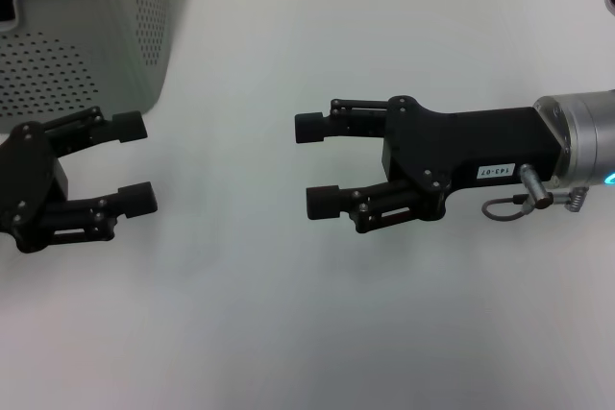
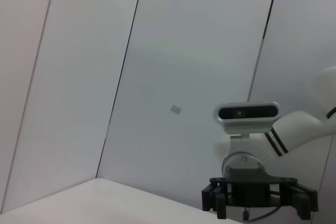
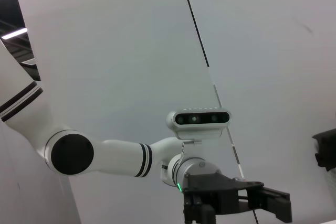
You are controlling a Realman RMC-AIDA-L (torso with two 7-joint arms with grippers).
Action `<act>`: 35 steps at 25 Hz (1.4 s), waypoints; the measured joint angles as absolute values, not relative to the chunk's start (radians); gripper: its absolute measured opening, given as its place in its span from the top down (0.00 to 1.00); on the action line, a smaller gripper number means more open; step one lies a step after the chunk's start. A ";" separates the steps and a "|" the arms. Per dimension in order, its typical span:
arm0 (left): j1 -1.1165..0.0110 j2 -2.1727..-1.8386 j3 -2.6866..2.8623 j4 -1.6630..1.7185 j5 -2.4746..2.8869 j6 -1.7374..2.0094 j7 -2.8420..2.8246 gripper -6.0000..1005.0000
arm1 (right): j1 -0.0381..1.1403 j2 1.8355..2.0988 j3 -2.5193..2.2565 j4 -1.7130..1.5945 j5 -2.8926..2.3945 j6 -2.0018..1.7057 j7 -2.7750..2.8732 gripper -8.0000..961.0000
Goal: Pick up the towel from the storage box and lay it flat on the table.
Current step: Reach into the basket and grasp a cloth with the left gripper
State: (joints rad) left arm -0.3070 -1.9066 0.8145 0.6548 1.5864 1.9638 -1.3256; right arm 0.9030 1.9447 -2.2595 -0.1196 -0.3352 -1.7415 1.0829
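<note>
— White table (image 1: 317, 333) all the way across, pale wall panels behind it. Has anything started?

— Not that I can tell. Look at the left gripper (image 1: 139, 162) first: fingers spread wide, nothing between them, hanging low over the table on the robot's left. The right gripper (image 1: 315, 166) is the same, wide open and bare, reaching in from the right towards the middle. The two point at each other, well apart.

— And the box?

— Storage box (image 1: 86, 55) sits in the far left corner, just behind the left gripper. You see its holed wall and a handle cutout.

— Where's the towel?

— Can't see it. If it's anywhere it's down inside the box, and from this angle the inside is hidden. None of it lies on the table.

— So which step is this?

— The very beginning, I'd say: neither gripper has gone for the box.

— What does the next move need?

— Probably the left gripper, being nearest, lifting above the rim and coming down into the box with its fingers open. The wall is tall, so it must clear that before dipping in.
</note>
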 joint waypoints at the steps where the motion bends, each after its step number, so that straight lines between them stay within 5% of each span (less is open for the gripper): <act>1: -0.308 -1.907 0.814 0.655 1.586 1.963 -1.325 0.13 | 0.903 1.945 -2.259 -0.120 -0.335 -1.741 1.083 0.11; 23: -0.321 -1.932 0.620 0.860 1.440 1.961 -1.656 0.16 | 0.871 1.944 -2.247 -0.119 -0.331 -1.731 1.054 0.11; 27: -0.342 -1.971 0.497 1.104 1.418 1.783 -1.728 0.17 | 0.858 1.949 -2.226 -0.120 -0.336 -1.727 1.040 0.11; 35: -0.450 -1.981 0.492 1.315 1.761 1.365 -1.860 0.18 | 0.818 1.957 -2.213 -0.119 -0.331 -1.726 1.029 0.12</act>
State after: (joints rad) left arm -0.4497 -1.9807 0.4919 1.3149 1.7606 1.3649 -1.8596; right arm 0.8179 1.9574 -2.2132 -0.1194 -0.3311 -1.7258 1.0291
